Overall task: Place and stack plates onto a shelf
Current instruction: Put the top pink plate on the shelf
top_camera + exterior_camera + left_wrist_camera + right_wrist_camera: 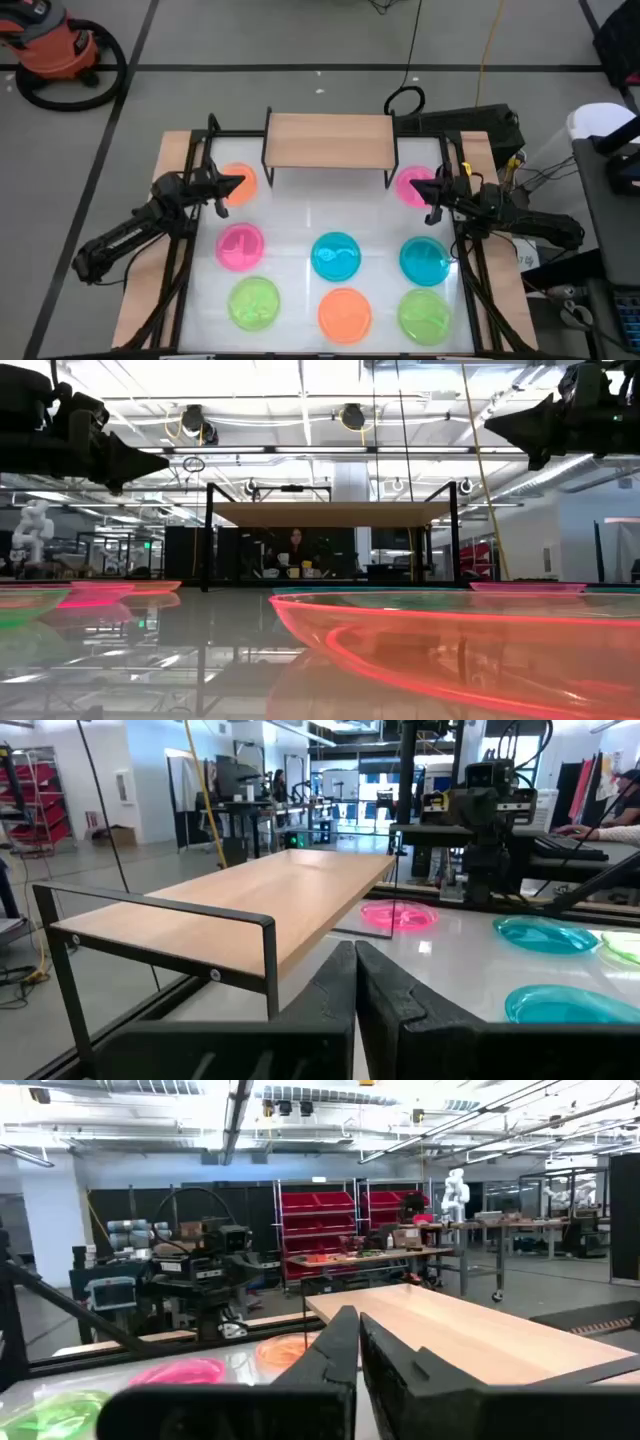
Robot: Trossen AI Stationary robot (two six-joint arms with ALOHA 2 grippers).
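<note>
The light-wood shelf (pixel 328 140) stands on black legs at the table's far middle, its board bare. Several plates lie flat on the white tabletop: orange (pixel 238 185) left of the shelf, pink (pixel 413 185) right of it, then pink (pixel 240 247), blue (pixel 336 256), blue (pixel 425 260), and a near row of green (pixel 254 303), orange (pixel 345 312), green (pixel 425 313). My left gripper (pixel 240 183) hovers shut above the far orange plate. My right gripper (pixel 418 188) hovers shut above the far pink plate. Both sit high over the table in the low view.
Black frame rails run along the table's left (pixel 190 230) and right (pixel 462 240) sides under the arms. The shelf's thin black legs (pixel 268 170) stand close to the far plates. Beyond the table lie a red vacuum (pixel 55 45) and cables on the floor.
</note>
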